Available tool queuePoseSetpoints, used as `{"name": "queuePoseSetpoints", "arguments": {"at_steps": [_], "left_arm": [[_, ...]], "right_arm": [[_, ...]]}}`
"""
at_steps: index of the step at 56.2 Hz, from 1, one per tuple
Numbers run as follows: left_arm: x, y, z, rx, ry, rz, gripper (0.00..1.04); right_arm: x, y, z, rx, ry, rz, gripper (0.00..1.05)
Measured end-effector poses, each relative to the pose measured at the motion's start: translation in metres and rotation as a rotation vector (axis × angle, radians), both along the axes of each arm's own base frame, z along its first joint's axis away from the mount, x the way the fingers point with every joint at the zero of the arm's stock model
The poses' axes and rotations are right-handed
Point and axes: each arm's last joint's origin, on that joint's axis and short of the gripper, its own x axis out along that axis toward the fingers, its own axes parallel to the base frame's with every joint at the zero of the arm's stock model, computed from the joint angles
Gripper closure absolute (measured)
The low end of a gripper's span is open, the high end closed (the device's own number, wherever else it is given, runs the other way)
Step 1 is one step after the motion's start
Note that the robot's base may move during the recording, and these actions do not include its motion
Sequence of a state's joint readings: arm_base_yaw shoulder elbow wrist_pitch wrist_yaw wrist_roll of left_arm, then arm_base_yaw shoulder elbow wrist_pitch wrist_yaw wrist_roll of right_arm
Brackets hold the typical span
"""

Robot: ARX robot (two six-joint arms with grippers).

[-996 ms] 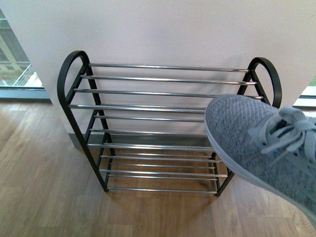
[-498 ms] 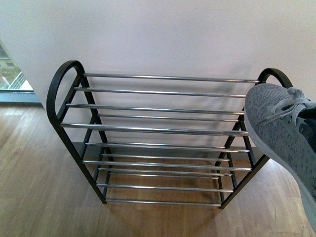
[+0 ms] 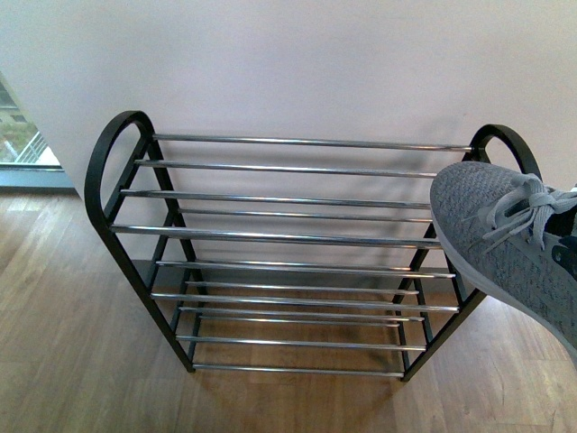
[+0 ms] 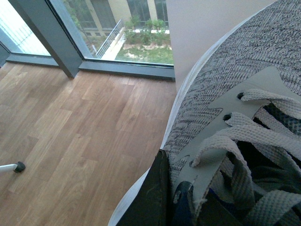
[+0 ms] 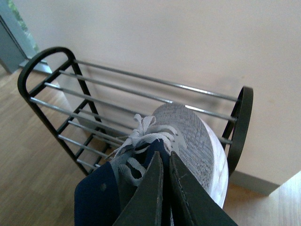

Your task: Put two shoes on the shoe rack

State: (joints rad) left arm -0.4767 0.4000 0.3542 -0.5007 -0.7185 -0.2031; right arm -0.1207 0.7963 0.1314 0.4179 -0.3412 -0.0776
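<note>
The right hand (image 5: 162, 188) clamps the grey sneaker (image 3: 505, 244) by its collar, toe over the shoe rack (image 3: 288, 236) (left hand (image 4: 162, 197) grips a second sneaker (image 4: 225, 84)); released off-centre, it may slip between bars.

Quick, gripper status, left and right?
Left gripper: shut on a sneaker.
Right gripper: shut on the second sneaker.
</note>
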Motion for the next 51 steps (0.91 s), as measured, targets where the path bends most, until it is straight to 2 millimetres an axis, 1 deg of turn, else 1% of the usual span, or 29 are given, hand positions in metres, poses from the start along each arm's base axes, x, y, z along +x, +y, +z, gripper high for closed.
{"name": "queuePoseSetpoints", "arguments": {"at_steps": [6,14,20,28,34,44,51], "left_arm": [[0.0,0.0,0.0,0.0,0.0,0.0,1.03],[0.0,0.0,0.0,0.001,0.0,0.0,1.03],[0.0,0.0,0.0,0.0,0.0,0.0,1.03],[0.0,0.0,0.0,0.001,0.0,0.0,1.03],[0.0,0.0,0.0,0.0,0.0,0.0,1.03],[0.0,0.0,0.0,0.0,0.0,-0.001,1.03],[0.0,0.0,0.0,0.0,0.0,0.0,1.03]], "right_arm": [[0.006,0.001,0.001,-0.011,-0.016,0.005,1.03],[0.016,0.004,0.001,-0.018,0.007,0.007,1.03],[0.028,0.009,0.005,-0.026,0.003,0.008,1.03],[0.053,0.019,0.006,-0.02,0.032,-0.035,1.03],[0.068,0.027,0.005,0.002,0.057,-0.059,1.03],[0.086,0.031,0.002,0.04,0.097,-0.092,1.03],[0.103,0.034,-0.001,0.08,0.116,-0.125,1.03]]}}
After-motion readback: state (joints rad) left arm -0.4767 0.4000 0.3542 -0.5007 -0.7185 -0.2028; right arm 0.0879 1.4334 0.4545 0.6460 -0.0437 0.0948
